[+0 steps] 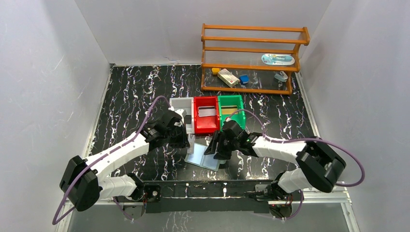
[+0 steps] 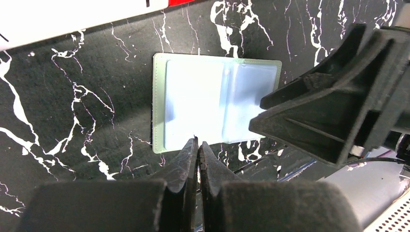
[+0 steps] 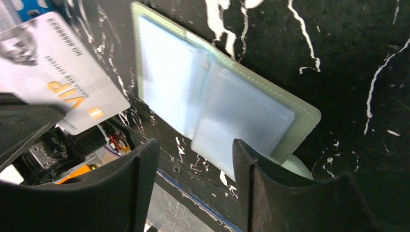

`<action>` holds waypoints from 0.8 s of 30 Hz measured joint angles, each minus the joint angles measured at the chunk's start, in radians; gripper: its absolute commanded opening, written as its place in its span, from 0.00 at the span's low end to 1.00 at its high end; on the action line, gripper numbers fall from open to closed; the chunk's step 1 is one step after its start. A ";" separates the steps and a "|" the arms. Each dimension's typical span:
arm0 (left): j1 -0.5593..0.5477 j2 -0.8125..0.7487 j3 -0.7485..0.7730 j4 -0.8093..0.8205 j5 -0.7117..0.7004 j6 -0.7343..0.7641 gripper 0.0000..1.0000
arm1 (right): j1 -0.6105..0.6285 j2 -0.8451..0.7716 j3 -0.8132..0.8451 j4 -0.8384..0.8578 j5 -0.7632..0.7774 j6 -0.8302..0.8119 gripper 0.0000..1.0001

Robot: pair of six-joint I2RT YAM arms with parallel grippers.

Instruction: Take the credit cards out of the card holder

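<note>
We note left gripper (image 2: 197, 145) pinching silver VIP card (image 3: 63, 72): seems light, stiff, slick, edge hold best; right gripper (image 3: 196, 159) spread over card holder (image 3: 232, 111).

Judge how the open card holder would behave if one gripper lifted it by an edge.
Likely floppy: the card holder lies open with a clear pocket leaf fanned loose. Thin and flat, it should slide on the table, not tip.

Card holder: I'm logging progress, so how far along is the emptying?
Done: a pale card lies in the red bin, a yellowish card in the green bin. In hand: the left gripper appears shut on a silver card. Left: the pockets of the card holder look empty, so mainly binning that card. The right gripper is open.
</note>
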 measured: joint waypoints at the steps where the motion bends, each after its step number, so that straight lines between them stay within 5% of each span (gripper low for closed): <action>1: 0.000 0.000 0.004 -0.001 0.000 0.006 0.00 | 0.000 -0.021 0.001 -0.008 0.009 -0.011 0.71; 5: 0.041 -0.012 0.040 -0.047 -0.011 0.057 0.00 | 0.000 -0.124 0.016 -0.036 0.070 -0.047 0.81; 9: 0.224 -0.092 0.042 -0.042 0.096 0.094 0.00 | 0.000 -0.234 -0.002 -0.012 0.130 -0.062 0.84; 24: 0.272 -0.201 -0.074 0.338 0.653 -0.023 0.00 | -0.068 -0.415 -0.092 0.210 0.024 -0.077 0.70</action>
